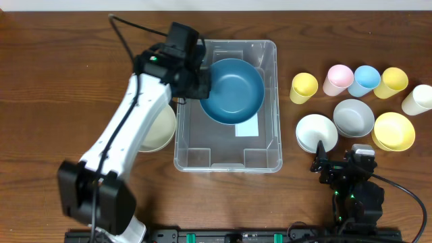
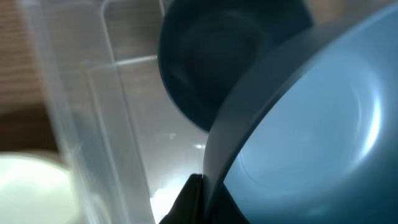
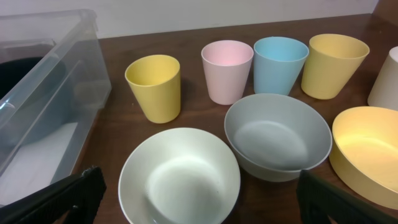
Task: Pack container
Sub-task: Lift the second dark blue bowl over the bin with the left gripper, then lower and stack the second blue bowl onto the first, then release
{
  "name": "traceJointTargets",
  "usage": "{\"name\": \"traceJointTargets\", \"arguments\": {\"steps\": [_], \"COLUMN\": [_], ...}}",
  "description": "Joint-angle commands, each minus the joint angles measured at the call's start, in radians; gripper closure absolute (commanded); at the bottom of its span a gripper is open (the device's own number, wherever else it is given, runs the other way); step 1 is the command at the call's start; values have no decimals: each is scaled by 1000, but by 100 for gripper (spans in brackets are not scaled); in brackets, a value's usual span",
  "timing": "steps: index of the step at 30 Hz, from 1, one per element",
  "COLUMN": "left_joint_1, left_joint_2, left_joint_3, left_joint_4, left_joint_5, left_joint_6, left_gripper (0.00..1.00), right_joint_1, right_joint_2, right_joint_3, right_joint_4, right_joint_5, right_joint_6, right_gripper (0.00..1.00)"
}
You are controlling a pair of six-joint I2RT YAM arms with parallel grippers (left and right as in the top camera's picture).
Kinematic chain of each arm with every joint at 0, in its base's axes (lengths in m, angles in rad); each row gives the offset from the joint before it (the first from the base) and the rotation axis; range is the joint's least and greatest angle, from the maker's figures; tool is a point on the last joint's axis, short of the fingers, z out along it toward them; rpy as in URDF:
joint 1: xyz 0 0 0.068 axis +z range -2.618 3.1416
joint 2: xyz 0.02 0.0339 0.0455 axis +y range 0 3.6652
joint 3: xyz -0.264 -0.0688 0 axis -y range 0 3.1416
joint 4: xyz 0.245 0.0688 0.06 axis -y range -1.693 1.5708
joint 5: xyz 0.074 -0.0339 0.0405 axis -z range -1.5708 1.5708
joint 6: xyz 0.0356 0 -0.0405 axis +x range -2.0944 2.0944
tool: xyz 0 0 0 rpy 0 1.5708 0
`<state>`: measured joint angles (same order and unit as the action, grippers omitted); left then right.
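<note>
The clear plastic container [image 1: 266, 158] stands mid-table with a white label [image 1: 247, 128] on its base. My left gripper [image 1: 202, 86] is shut on the rim of a dark blue bowl [image 1: 233, 91] and holds it tilted over the container's far half. In the left wrist view the bowl [image 2: 311, 124] fills the right part of the frame, with the fingers [image 2: 202, 199] pinching its rim above the container wall [image 2: 68, 124]. My right gripper [image 1: 341, 165] is open and empty, low at the front right. In the right wrist view it [image 3: 199, 199] sits just before a white bowl [image 3: 180, 177].
A cream bowl [image 1: 162, 128] lies left of the container under my left arm. On the right are a white bowl [image 1: 316, 131], grey bowl [image 1: 354, 116], yellow bowl [image 1: 393, 131], and yellow [image 1: 304, 88], pink [image 1: 338, 79], blue [image 1: 366, 80], yellow [image 1: 391, 82] and cream [image 1: 418, 100] cups.
</note>
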<state>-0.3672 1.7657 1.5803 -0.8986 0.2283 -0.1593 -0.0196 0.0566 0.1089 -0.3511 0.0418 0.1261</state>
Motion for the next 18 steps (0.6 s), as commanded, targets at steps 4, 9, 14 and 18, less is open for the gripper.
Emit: {"name": "traceJointTargets", "arguments": {"steps": [4,9,14,18], "left_joint_1": [-8,-10,-10,-9], "left_joint_2": [53,52,52,33], "left_joint_3": [-4,-3,-3,3], "left_joint_4": [78,140,144,130], "left_joint_5": [-37,-34,-28,-33], "left_joint_6": [5,5,1,1], "left_gripper": [94,94,87,54], "right_joint_1": [-9,-9,-9,-9], "right_joint_2": [-6,-6,-6,-6], "right_joint_3": [-3,-3,-3,-3], "right_joint_4": [-1,0,-1,-1], "right_joint_5": [7,7,7,7], "right_joint_6": [11,11,11,11], "right_gripper": [1,1,1,1]}}
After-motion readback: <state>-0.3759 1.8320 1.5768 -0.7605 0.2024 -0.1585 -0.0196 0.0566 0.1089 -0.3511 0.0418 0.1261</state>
